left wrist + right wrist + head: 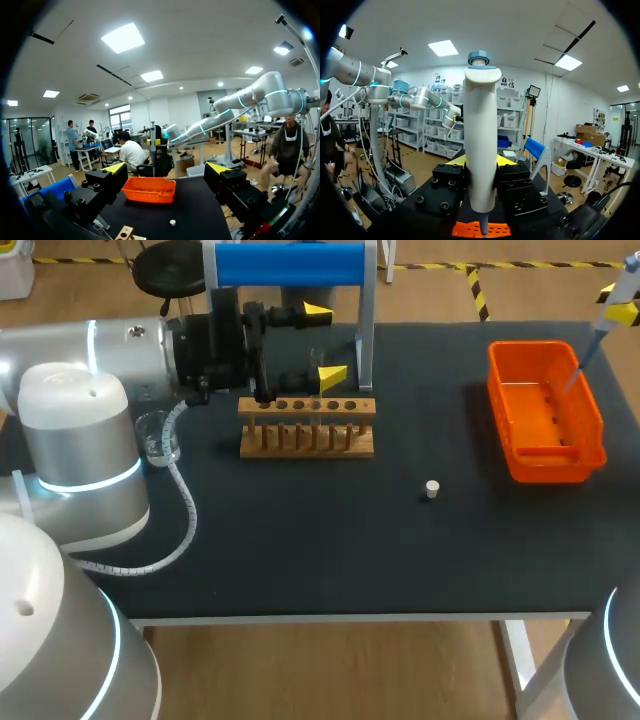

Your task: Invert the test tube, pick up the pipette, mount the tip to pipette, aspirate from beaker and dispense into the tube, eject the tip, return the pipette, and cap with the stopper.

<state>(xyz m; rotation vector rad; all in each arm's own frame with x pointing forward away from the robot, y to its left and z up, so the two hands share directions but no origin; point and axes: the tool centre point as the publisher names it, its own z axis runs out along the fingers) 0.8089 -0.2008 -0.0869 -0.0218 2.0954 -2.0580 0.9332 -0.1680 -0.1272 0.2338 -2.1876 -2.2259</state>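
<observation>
Two arms work at a black table (300, 560). At the far left of the head view, a clear glass beaker (160, 437) stands on the table beside the left arm's base, with a white coiled cable (185, 525) trailing past it. The left arm comes in from the left. Its left gripper (325, 344) lies sideways just behind a wooden test tube rack (307, 427). The yellow-tipped fingers are spread wide and nothing is clamped. A faint clear shape, likely the test tube (318, 358), shows between the tips above the rack. Whether it sits in a hole cannot be told. Behind the gripper stands a pipette stand (366, 330) with a blue top bar and grey posts.

Right of the rack, a small white stopper (432, 489) lies alone on the bare table, well apart from everything. Further right sits an orange bin (597, 430). Above its far corner hangs the pipette (610, 302), tilted, with its slender lower end pointing down over the bin.

In the right wrist view, the right gripper (481, 161) is closed on the white pipette body from both sides. The pipette stands upright between the fingers, and the orange bin lies directly under it.
</observation>
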